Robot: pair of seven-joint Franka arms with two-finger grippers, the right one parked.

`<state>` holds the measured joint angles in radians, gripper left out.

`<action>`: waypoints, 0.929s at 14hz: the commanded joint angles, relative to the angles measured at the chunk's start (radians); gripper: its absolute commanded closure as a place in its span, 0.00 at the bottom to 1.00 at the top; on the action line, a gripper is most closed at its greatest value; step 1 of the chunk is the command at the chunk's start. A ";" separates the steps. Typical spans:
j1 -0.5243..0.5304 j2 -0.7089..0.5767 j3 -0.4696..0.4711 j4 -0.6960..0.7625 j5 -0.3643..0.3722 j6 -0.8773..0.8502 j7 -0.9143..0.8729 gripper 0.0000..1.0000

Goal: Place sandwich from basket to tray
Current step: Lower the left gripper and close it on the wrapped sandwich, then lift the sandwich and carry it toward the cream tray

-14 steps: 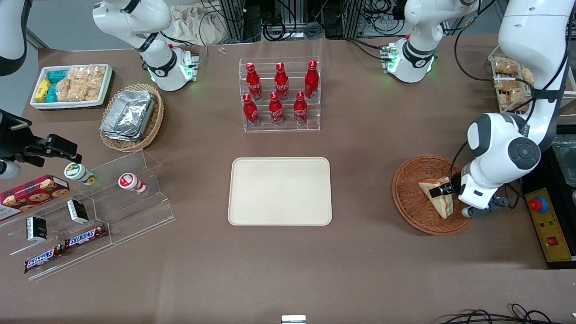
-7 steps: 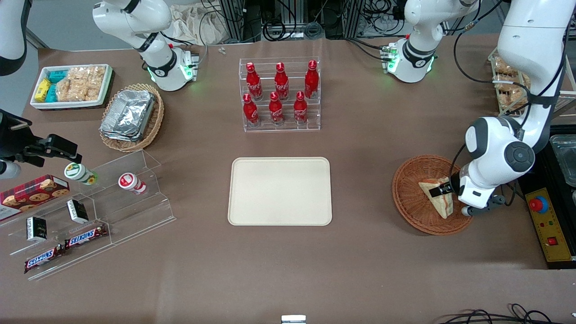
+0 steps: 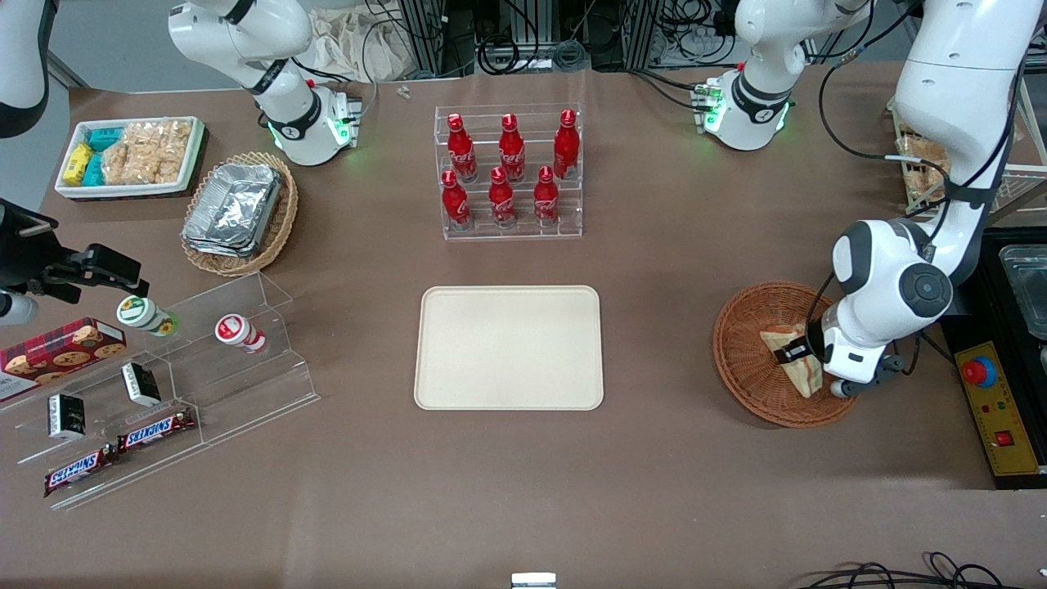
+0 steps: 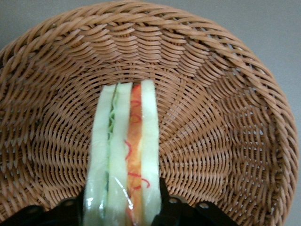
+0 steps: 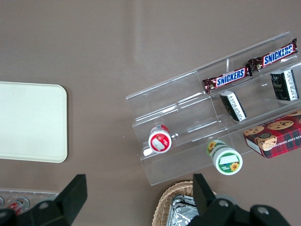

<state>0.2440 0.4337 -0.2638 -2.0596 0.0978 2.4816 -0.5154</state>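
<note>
One sandwich (image 4: 123, 155) sits in the basket (image 3: 748, 360), clamped by the end effector (image 3: 795, 353); tray (image 3: 507, 348) bare.

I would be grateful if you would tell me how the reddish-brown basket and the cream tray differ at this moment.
The basket is round, woven reddish-brown wicker; the tray is a smooth cream rectangle with rounded corners. The basket holds the sandwich, standing on edge, with the gripper shut on it; the tray holds nothing. The basket lies toward the working arm's end of the table; the tray lies at mid-table, nearer the front camera than the bottle rack. Both are shallow and rest on the brown table.
</note>
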 commanded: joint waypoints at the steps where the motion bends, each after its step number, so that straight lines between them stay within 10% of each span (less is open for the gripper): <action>1: -0.005 -0.039 -0.002 -0.007 0.025 -0.006 -0.037 1.00; 13: -0.018 -0.162 -0.293 0.559 -0.003 -0.934 -0.051 1.00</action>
<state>0.2284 0.2382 -0.4915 -1.5551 0.0966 1.5882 -0.5499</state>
